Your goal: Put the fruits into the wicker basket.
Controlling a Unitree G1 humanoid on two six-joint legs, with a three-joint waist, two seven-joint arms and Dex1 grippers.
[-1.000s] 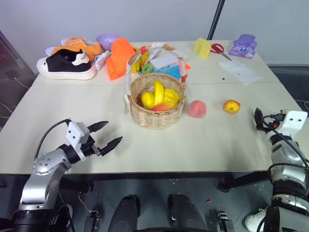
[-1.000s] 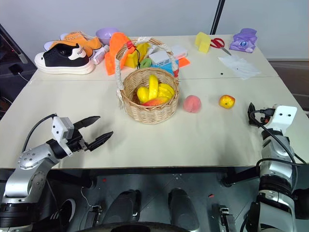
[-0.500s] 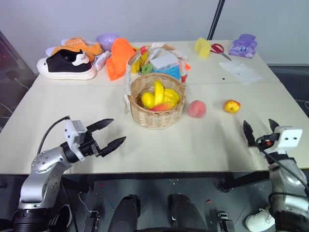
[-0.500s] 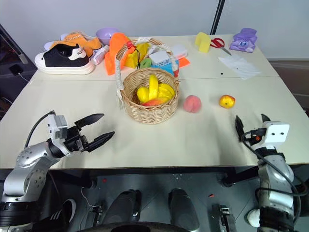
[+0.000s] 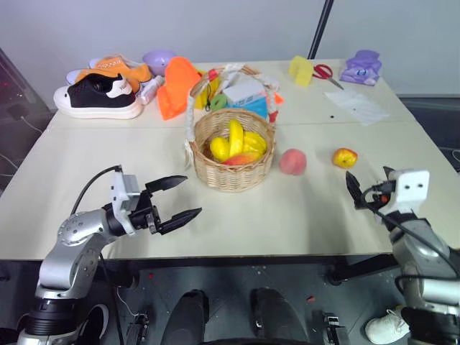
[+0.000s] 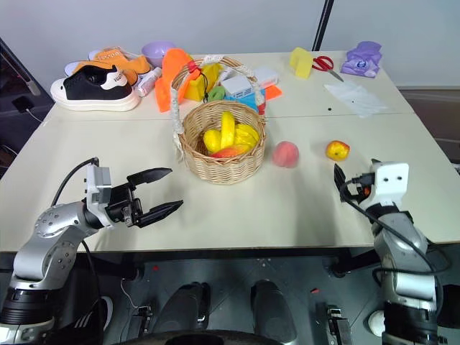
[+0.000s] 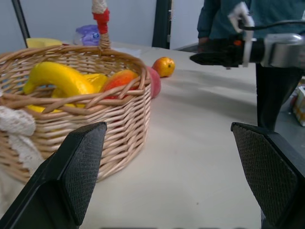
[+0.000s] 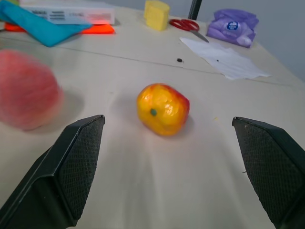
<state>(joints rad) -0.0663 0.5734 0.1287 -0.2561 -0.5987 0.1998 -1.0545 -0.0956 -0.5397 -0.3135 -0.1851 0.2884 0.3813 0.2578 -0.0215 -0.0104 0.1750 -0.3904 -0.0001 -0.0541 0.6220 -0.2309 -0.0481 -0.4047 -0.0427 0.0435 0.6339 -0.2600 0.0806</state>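
My arms are silver-grey metal with rounded joint housings. My left gripper (image 5: 176,200) has two long, tapering black fingers (image 7: 78,164) whose inner pads carry a fine mesh texture. A white boxy camera module sits on each wrist, and looping black cables run along both forearms. My right gripper (image 5: 368,192) has the same black fingers.

right gripper (image 5: 368,192) now nearer yellow-orange fruit (image 5: 345,158), fingers raised | left gripper (image 5: 182,197) now nearer wicker basket (image 5: 233,176)
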